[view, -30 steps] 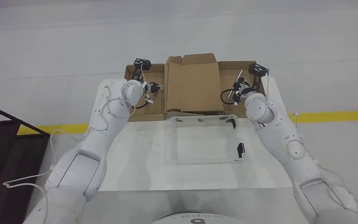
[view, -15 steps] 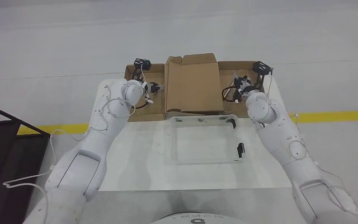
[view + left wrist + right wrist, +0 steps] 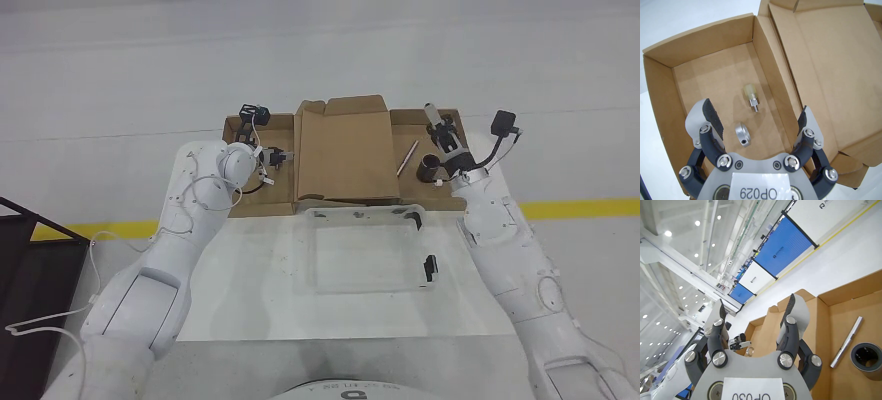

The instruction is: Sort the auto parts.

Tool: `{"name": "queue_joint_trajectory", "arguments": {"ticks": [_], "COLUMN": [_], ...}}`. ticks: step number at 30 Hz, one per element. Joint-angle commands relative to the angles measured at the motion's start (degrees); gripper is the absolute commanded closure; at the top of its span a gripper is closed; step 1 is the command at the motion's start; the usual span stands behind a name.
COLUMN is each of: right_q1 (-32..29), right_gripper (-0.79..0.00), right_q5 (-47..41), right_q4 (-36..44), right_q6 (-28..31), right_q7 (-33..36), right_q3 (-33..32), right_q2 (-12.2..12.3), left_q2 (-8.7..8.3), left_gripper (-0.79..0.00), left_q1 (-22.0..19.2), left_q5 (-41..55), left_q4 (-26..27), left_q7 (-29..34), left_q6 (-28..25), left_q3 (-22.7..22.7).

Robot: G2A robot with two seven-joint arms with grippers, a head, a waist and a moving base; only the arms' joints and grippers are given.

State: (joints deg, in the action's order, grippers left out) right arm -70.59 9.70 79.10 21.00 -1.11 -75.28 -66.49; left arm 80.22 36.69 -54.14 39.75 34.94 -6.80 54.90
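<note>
A cardboard box [image 3: 345,150] stands at the table's far edge, with a compartment on each side of a folded middle flap. My left gripper [image 3: 756,111] hangs open over the left compartment [image 3: 702,79], above a threaded fitting with a pale cap [image 3: 751,96] and a silver collar ring [image 3: 743,134]. It sits at the compartment's inner side, the left gripper [image 3: 283,156]. My right gripper [image 3: 757,302] is open, holds nothing, and is tilted up toward the hall; the right gripper [image 3: 437,120] is above the right compartment. There lie a metal rod [image 3: 847,342] [image 3: 408,158] and a dark cylinder [image 3: 866,357] [image 3: 428,168].
A clear plastic tray [image 3: 310,250] lies on the white table in front of the box. Two black parts rest in it, one [image 3: 429,268] at its right side and one [image 3: 413,213] at its far right corner. A yellow floor line [image 3: 590,208] runs past the table.
My right gripper has risen out of the right compartment and tilted upward, uncovering the rod and the dark cylinder. The left arm has kept still.
</note>
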Motion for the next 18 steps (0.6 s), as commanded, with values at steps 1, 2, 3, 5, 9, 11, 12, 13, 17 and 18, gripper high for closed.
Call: {"name": "queue_joint_trajectory", "arguments": {"ticks": [1, 2, 3, 5, 9, 11, 12, 13, 17, 18], "right_q1": [-1.21, -1.79, -2.27, -2.66, -2.68, -2.66, -2.66, -2.66, -2.65, -2.65], "right_gripper": [-0.785, -0.785, -0.785, -0.785, -0.785, -0.785, -0.785, -0.785, -0.785, -0.785], "right_q5": [-0.83, -1.27, -1.96, -3.43, -3.52, -3.45, -3.44, -3.44, -3.43, -3.43], "right_q4": [1.19, 1.65, 2.08, 2.3, 2.32, 2.3, 2.3, 2.3, 2.3, 2.3], "right_q6": [2.28, 3.23, 3.98, 4.79, 4.85, 4.79, 4.79, 4.79, 4.79, 4.79], "right_q7": [0.39, 0.72, 1.46, 2.83, 2.9, 2.85, 2.84, 2.83, 2.83, 2.83], "right_q3": [-0.97, -1.44, -1.87, -2.68, -2.72, -2.68, -2.68, -2.68, -2.68, -2.68], "right_q2": [0.1, 0.16, 0.22, 0.32, 0.33, 0.33, 0.33, 0.32, 0.32, 0.32], "left_q2": [0.0, 0.0, 0.0, 0.0, 0.0, 0.0, 0.0, 0.0, 0.0, 0.0], "left_gripper": [-0.785, -0.785, -0.785, -0.785, -0.785, -0.785, -0.785, -0.785, -0.784, -0.784], "left_q1": [0.0, 0.0, 0.0, 0.0, 0.0, 0.0, 0.0, 0.0, 0.0, 0.0], "left_q5": [0.0, 0.0, 0.0, 0.0, 0.0, 0.0, 0.0, 0.0, 0.0, 0.0], "left_q4": [0.0, 0.0, 0.0, 0.0, 0.0, 0.0, 0.0, 0.0, 0.0, 0.0], "left_q7": [0.0, 0.0, 0.0, 0.0, 0.0, 0.0, 0.0, 0.0, 0.0, 0.0], "left_q6": [0.0, 0.0, 0.0, 0.0, 0.0, 0.0, 0.0, 0.0, 0.0, 0.0], "left_q3": [0.0, 0.0, 0.0, 0.0, 0.0, 0.0, 0.0, 0.0, 0.0, 0.0]}}
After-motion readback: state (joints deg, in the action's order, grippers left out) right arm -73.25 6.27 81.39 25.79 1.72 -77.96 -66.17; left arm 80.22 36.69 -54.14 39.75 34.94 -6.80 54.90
